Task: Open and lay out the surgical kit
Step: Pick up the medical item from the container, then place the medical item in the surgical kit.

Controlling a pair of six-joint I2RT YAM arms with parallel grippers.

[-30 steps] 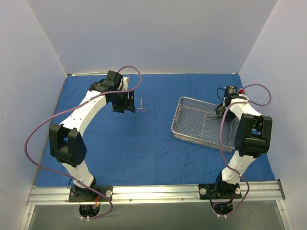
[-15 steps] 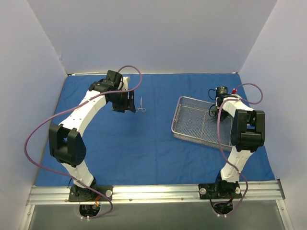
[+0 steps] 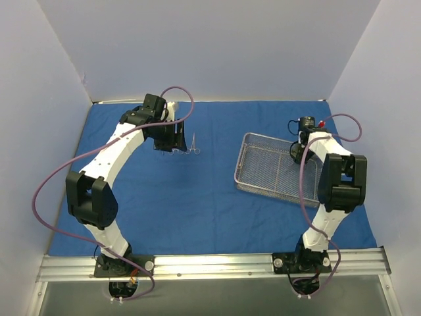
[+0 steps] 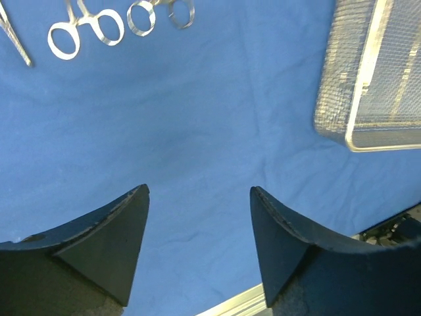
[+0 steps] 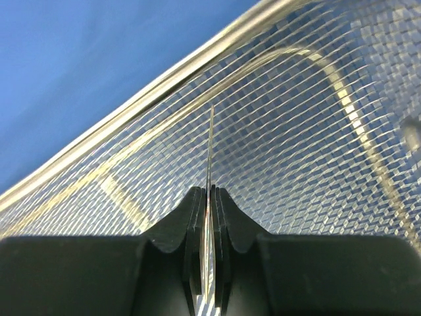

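**Right arm has a tool pinched in the tray, lift-out comes next**

Over at the wire tray (image 3: 253, 184), the right end effector (image 5: 209, 197) is down inside the mesh with its fingers squeezed almost together on a thin metal tool (image 5: 211, 145). The blade stands on edge between the pads and points toward the far rim. The tray sits on the right half of the blue cloth (image 3: 197, 217), which lies spread flat over the desk (image 3: 210, 299).

Across on the left, the left end effector (image 4: 199, 191) hangs wide open above bare cloth and holds nothing. Two scissor-handled tools (image 3: 193, 146) lie just beside it on the cloth, well apart from the tray, with their ring handles side by side in the left wrist view.

So the wrap looks done, and this reads as the layout step: emptying the tray one tool at a time. How many tools are left in the mesh I cannot tell.

The next move calls for a clean, straight lift so the tip clears the mesh and the rim without snagging. After that comes a carry over to the row on the cloth. The pinch is on a very thin edge, so the tool could twist or slip.
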